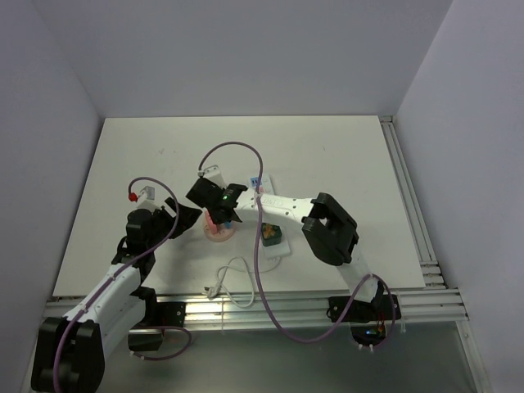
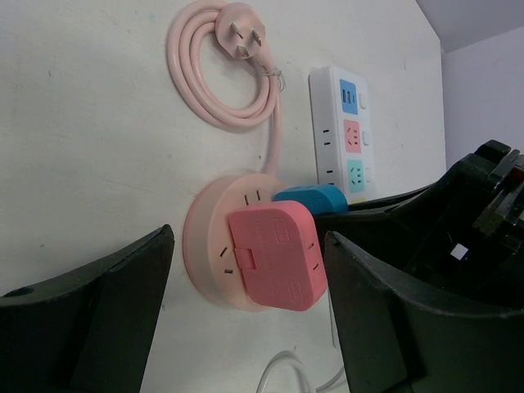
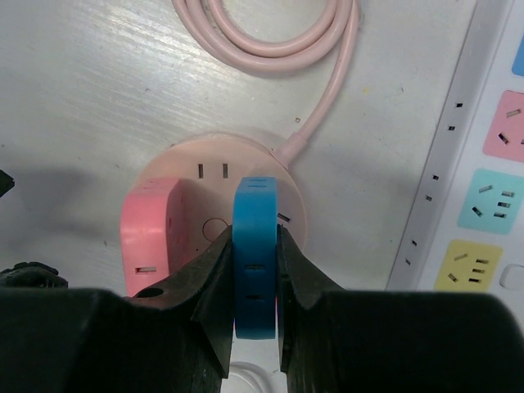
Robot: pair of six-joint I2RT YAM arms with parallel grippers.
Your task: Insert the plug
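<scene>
A blue plug (image 3: 255, 254) stands on edge over the round pink socket hub (image 3: 196, 155), and my right gripper (image 3: 255, 233) is shut on its two flat sides. Its prongs are hidden, so I cannot tell whether they sit in the hub's slots. A pink plug (image 3: 150, 233) sits pressed into the hub just left of the blue one. In the left wrist view the pink plug (image 2: 274, 255) lies on the hub (image 2: 209, 246), with the blue plug (image 2: 311, 196) behind it. My left gripper (image 2: 250, 237) is open, its fingers short of the hub, touching nothing.
The hub's pink cable (image 2: 221, 74) lies coiled beyond it. A white power strip (image 2: 348, 135) with coloured sockets lies to the right. From above I see a small green and orange block (image 1: 271, 233) and a white cable (image 1: 233, 282) near the table's front edge.
</scene>
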